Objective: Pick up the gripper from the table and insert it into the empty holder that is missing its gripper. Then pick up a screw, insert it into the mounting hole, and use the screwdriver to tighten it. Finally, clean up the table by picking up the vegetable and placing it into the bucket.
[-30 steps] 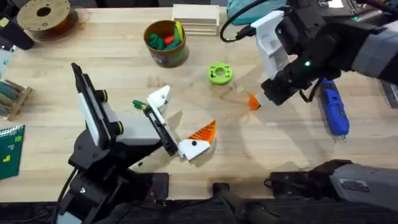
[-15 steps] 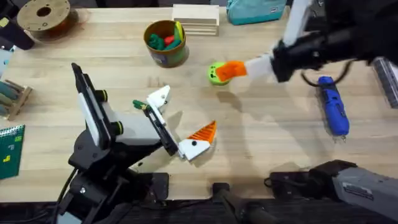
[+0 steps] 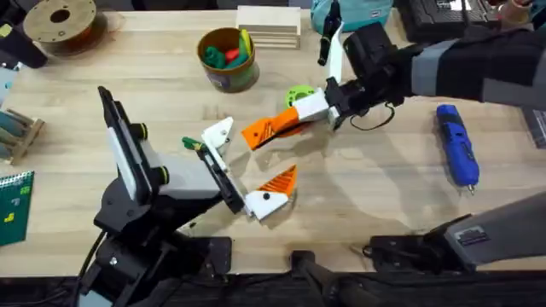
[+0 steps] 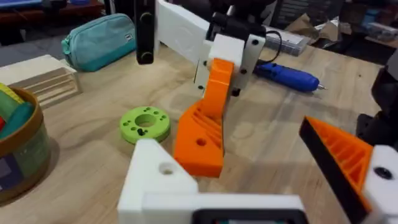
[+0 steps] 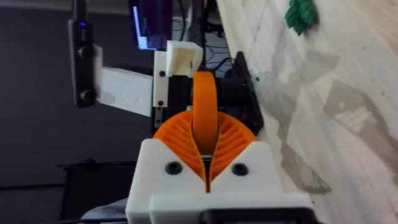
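Right pincer (image 3: 300,115), clamped on the orange gripper (image 3: 266,130), points its long axis toward the bare holder (image 3: 218,133) just ahead.

Robotics lab: filament spool (image 3: 60,23), wooden workbench (image 3: 367,200).

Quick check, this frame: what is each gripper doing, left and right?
Left gripper: open, holding nothing, one finger a bare white holder.
Right gripper: shut on the orange gripper.

Bright, even overhead light; soft shadows on the surface (image 3: 384,196) (right wrist background dim, blurred).
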